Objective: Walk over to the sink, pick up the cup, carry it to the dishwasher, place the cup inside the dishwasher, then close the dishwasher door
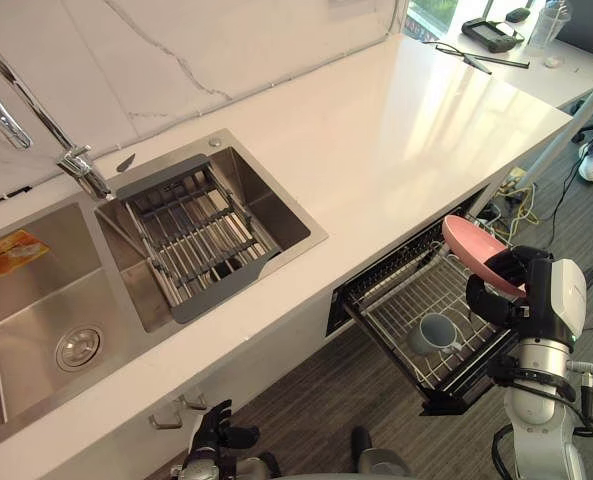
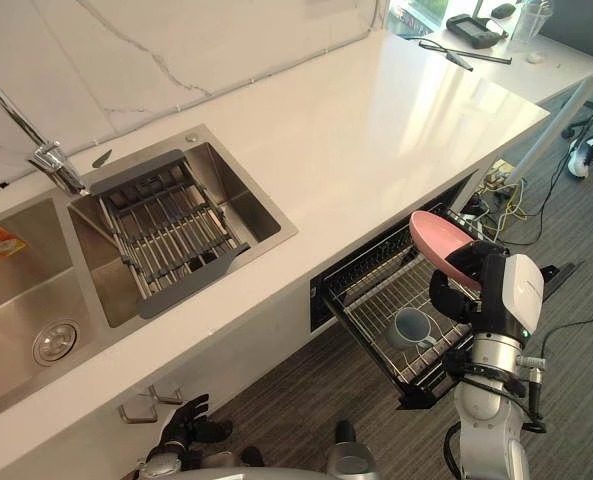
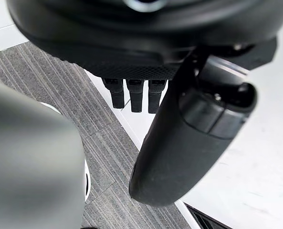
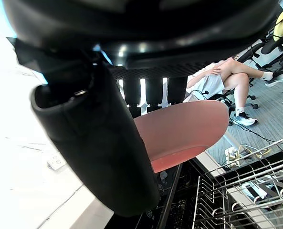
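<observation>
Starting from the left side, the sink [image 1: 26, 310] is cut off by the edge of the view. Its left basin shows in part, with a round drain [image 1: 79, 347] and a yellow-orange patch [image 1: 11, 250] which I cannot identify. The faucet [image 1: 36, 120] is also cut off at its upper end. In the right basin sits a grey draining rack [image 1: 196, 235].

Low in the view, the left hand [image 1: 216, 428] hangs beside the cabinet front, near two small handles [image 1: 171, 415]. Its fingers [image 3: 136, 98] are relaxed and hold nothing; in its wrist view they are seen from the end, so their tips are hard to read.

The white counter [image 1: 396, 130] runs to the right, and at its far end lie some dark things [image 1: 491, 35] too small to name. Under the counter the dishwasher rack [image 1: 391, 300] is pulled out, with its back part hidden below the counter. The grey-blue cup [image 1: 436, 333] is inside this rack with its opening toward the camera. I cannot tell if it stands upright or leans, and neither hand touches it.

Above the right part of the rack, the right hand [image 1: 501, 285] is held out on a roughly level forearm and grips a tilted pink plate [image 1: 474, 248]. The thumb [image 4: 98, 143] lies over one face, and the fingers pass behind the other face, partly hidden by the plate. In the right wrist view a seated person [image 4: 227, 76] is in the background.
</observation>
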`<state>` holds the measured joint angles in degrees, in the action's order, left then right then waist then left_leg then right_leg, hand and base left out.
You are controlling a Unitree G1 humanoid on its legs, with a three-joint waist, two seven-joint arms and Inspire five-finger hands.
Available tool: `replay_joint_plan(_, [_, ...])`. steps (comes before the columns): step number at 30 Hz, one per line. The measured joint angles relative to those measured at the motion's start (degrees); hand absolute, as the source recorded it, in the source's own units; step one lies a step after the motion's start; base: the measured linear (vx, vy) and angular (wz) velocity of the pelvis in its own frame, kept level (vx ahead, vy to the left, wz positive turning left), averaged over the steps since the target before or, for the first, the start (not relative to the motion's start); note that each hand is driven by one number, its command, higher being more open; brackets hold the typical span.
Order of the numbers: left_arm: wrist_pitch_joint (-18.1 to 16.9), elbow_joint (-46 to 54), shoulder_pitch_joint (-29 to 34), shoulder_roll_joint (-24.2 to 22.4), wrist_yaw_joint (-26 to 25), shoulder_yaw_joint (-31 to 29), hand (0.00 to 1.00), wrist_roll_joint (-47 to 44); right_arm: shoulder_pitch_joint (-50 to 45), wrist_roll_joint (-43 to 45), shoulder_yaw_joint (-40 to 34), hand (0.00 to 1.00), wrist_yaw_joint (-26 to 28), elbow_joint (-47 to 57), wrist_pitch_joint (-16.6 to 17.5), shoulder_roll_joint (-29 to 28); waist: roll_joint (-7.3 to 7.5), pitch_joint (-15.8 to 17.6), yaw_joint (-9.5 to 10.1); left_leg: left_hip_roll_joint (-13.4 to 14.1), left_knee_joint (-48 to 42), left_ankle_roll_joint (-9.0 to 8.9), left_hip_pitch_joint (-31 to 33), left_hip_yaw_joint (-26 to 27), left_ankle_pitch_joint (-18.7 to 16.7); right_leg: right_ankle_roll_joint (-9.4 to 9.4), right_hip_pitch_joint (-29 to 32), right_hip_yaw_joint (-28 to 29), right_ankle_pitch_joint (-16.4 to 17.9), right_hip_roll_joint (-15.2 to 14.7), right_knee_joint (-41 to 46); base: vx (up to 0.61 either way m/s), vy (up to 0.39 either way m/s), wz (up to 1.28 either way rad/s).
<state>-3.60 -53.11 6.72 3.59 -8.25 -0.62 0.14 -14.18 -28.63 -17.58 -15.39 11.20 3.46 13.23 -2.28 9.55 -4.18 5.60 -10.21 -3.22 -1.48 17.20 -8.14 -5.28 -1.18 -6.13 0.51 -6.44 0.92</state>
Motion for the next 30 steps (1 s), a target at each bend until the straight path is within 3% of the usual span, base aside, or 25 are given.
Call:
replay_joint_plan(7, [-0.1,0.3,0.0,-0.3,0.9,0.1,0.9,-0.1,1.1,0.5,-2.2,0.3,0.0,-3.5,-0.1,0.4,-1.13,0.3,-0.06,-0.9,0.7,0.38,3.9,-0.9,1.0,0.04,4.2,0.0,-1.5,-0.6,0.2,-0.09,0.007,0.01])
replay_joint_plan(14, [-0.9,1.5,-0.2,-0.6,0.9,0.7,0.9,-0.1,6.4,3.3,-5.5,0.3,-2.1,-9.6,-1.8,4.2,-3.32,4.2,-0.98,-2.3,0.8,1.54,7.4,-0.8,1.7,-0.43,8.8,1.0,-2.4,-1.7,1.3,-0.07,0.026,-0.04])
replay_joint_plan(28, [-2.9,3.5,-2.0,-0.9,0.8,1.1,0.9,-0.3,20.7,8.5,-6.7,0.3,-3.8,-22.7,-2.1,13.1,-5.74,10.9,-1.24,-3.3,0.4,2.1,11.5,-2.4,2.3,-0.58,13.3,1.7,-2.4,-2.3,2.4,0.0,0.003,-0.02])
replay_joint_plan(30, [-3.1,3.6,-2.2,-1.3,0.8,1.2,0.9,-0.6,23.3,9.5,-5.4,0.3,-3.8,-27.4,-2.1,15.8,-6.87,11.7,-1.11,-3.5,0.2,2.17,12.2,-2.7,2.4,-0.67,14.2,1.4,-1.9,-2.6,3.6,-0.02,0.01,0.09])
